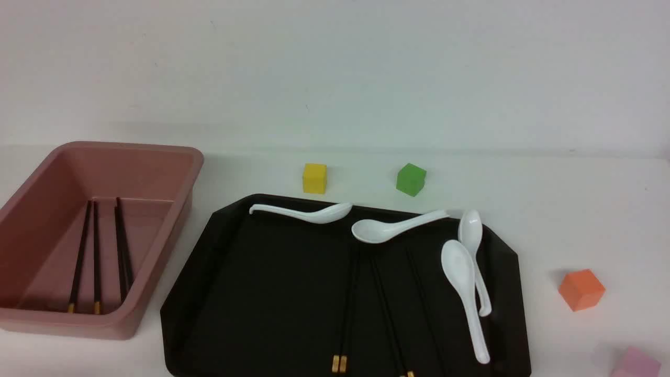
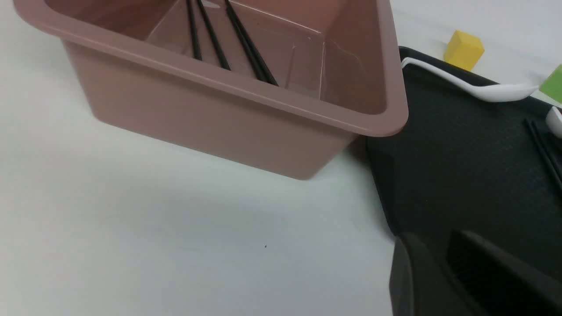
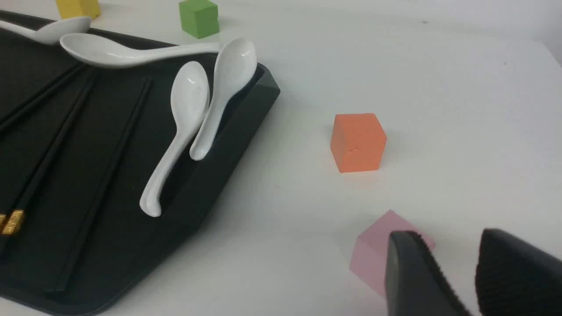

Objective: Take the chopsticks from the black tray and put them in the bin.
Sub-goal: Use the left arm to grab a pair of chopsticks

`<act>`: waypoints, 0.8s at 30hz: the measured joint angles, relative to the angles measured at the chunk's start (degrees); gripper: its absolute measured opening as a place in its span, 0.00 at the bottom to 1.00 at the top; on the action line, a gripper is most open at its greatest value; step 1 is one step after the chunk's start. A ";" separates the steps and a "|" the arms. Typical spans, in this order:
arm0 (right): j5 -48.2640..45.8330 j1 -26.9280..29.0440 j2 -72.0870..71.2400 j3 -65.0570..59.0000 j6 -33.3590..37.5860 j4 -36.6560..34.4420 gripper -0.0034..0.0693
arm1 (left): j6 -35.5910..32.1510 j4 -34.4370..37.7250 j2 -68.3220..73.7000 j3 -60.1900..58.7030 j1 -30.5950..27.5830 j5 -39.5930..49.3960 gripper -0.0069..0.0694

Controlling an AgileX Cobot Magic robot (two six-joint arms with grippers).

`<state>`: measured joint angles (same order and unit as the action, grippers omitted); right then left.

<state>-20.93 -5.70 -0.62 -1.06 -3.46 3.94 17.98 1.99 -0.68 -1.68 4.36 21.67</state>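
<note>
The black tray (image 1: 220, 283) lies in the middle of the table. Black chopsticks (image 1: 348, 309) with gold ends lie lengthwise on it, beside several white spoons (image 1: 460, 272). To the tray's left stands the pink bin (image 1: 172, 220) with several chopsticks (image 1: 97, 256) on its floor. Neither gripper shows in the front view. My left gripper (image 2: 434, 237) hangs open and empty over the tray's (image 2: 461, 153) near left corner, next to the bin (image 2: 219, 118). My right gripper (image 3: 450, 235) is open and empty over the table right of the tray (image 3: 228, 145), by a pink cube (image 3: 373, 259).
A yellow cube (image 1: 314, 178) and a green cube (image 1: 411, 179) sit behind the tray. An orange cube (image 1: 581, 289) and the pink cube (image 1: 636, 364) sit to its right. One spoon (image 1: 314, 212) rests on the tray's far rim.
</note>
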 joint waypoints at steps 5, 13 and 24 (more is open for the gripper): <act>0.00 0.00 0.00 0.00 0.00 0.00 0.38 | 0.00 0.00 0.00 0.00 0.00 0.00 0.24; 0.00 0.00 0.00 0.00 0.00 0.00 0.38 | 0.00 0.00 0.00 0.00 0.00 0.00 0.24; 0.00 0.00 0.00 0.00 0.00 0.00 0.38 | 0.00 -0.20 0.00 0.00 0.00 0.00 0.26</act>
<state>-20.93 -5.70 -0.62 -1.06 -3.46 3.94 17.98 1.79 -0.68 -1.68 4.36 21.67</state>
